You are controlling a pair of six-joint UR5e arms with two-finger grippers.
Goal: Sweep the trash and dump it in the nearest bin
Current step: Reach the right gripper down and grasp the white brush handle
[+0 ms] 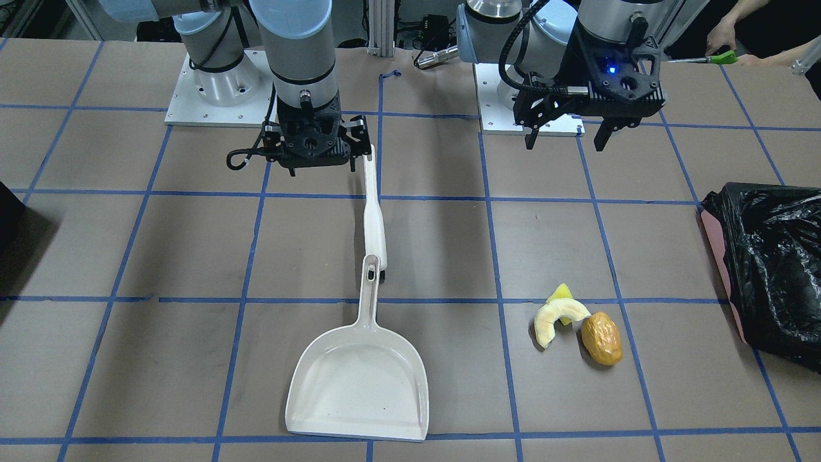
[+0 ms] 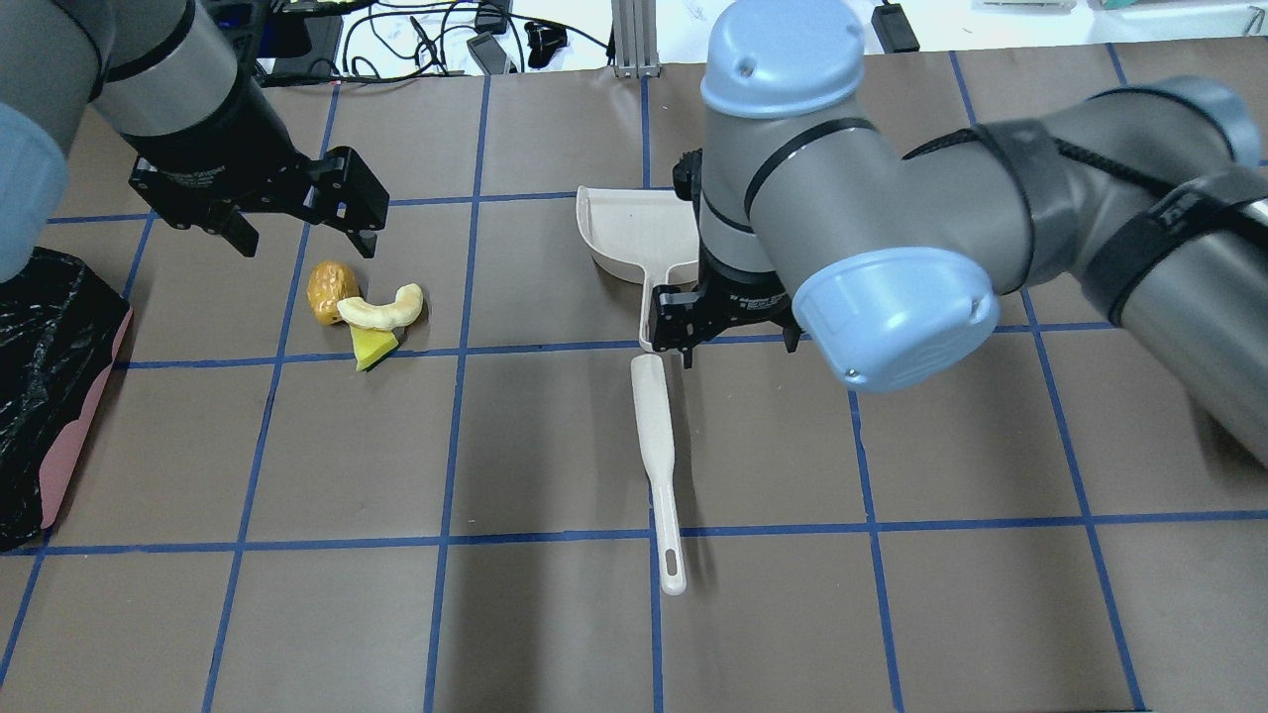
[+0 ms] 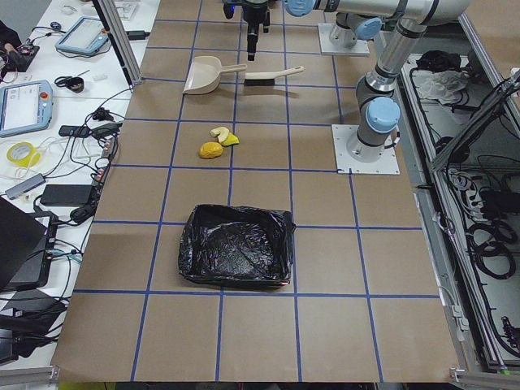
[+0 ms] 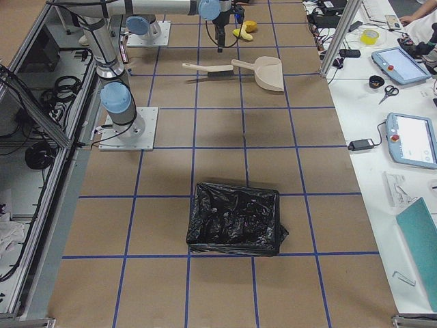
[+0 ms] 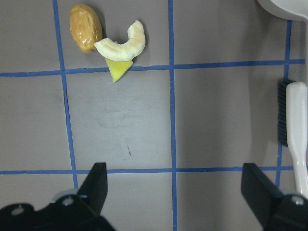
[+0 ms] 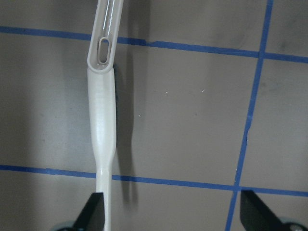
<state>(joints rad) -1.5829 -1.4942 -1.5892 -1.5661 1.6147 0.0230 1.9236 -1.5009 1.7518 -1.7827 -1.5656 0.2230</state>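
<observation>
The trash lies together on the brown table: a pale curved slice [image 1: 558,319], a small yellow chunk [image 1: 560,294] and a brown-orange lump [image 1: 601,338]. It also shows in the left wrist view [image 5: 120,45]. The black-lined pink bin [image 1: 770,269] stands beside it at the table's left end. My left gripper [image 2: 297,238] hovers open and empty just behind the trash. A white dustpan [image 1: 359,378] and a white brush [image 1: 374,212] lie mid-table, end to end. My right gripper [image 6: 173,216] is open over the brush handle [image 6: 103,144], which runs just inside one finger.
A second black-lined bin [image 4: 235,219] stands towards the table's right end. Blue tape lines grid the table. The two arm bases [image 1: 211,83] sit at the robot's edge. An operator's hand with a green tool [image 1: 721,56] is at the far corner.
</observation>
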